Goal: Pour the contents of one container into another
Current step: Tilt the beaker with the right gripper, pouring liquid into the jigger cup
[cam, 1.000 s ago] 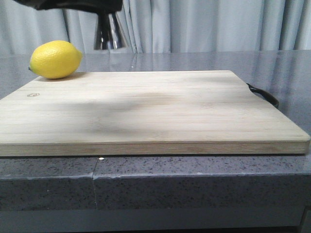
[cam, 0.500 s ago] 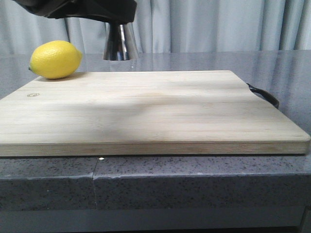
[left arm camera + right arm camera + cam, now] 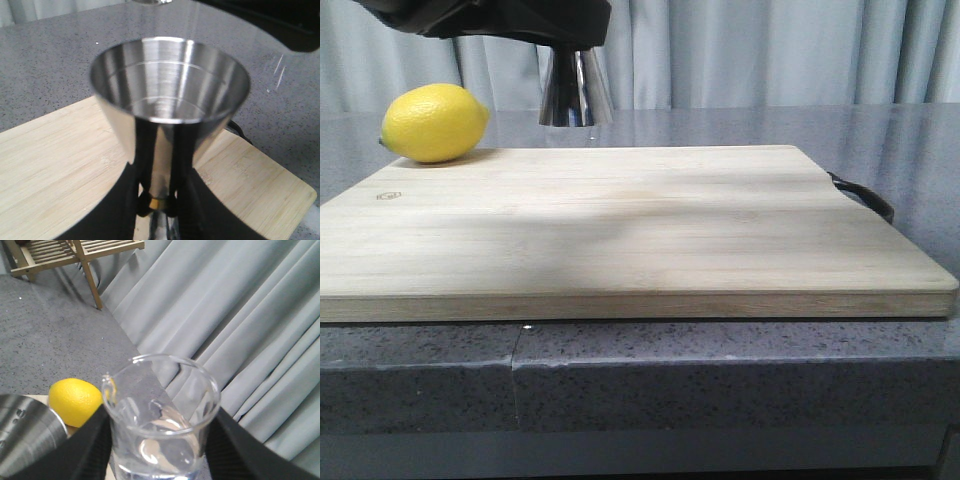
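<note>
Front: we see the jigger (image 3: 574,90) hanging above the board's (image 3: 620,225) far edge under a dark arm; a lemon (image 3: 433,122) sits at the far left corner; grey counter (image 3: 720,375) below.
Left wrist: our fingers (image 3: 186,200) pinch the jigger's (image 3: 170,105) waist, cup upward.
Right wrist: our fingers (image 3: 90,445) clamp the beaker (image 3: 161,420), lemon (image 3: 75,401) and curtain (image 3: 240,330) beyond.

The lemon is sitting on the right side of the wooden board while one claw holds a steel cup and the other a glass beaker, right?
Not quite: the lemon sits at the board's far left corner, as the front view shows. The rest holds: the left claw grips the steel cup, the right claw the glass beaker.
</note>
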You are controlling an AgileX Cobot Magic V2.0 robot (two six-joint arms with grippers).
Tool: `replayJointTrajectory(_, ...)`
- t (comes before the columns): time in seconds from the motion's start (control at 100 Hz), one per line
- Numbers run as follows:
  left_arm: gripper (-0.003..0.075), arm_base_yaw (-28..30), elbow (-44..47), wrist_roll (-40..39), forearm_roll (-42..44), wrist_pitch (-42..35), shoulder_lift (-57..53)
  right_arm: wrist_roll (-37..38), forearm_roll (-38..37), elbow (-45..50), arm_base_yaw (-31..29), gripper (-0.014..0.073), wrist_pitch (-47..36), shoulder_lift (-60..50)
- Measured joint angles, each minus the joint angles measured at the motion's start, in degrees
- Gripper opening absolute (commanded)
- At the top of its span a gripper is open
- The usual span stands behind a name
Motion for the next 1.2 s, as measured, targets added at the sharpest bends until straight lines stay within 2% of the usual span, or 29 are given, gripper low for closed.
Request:
replayJointTrajectory(0.52, -0.0019, 0.0, 0.0, 0.0, 0.0, 0.1, 0.0, -0.2, -8.1, 0.0, 0.0, 0.0181, 0.0, 0.0)
replayJointTrajectory(1.2, -0.0019, 0.0, 0.0, 0.0, 0.0, 0.6, 0.0, -8.3, -8.7, 0.0, 0.0, 0.0181, -0.1, 0.0)
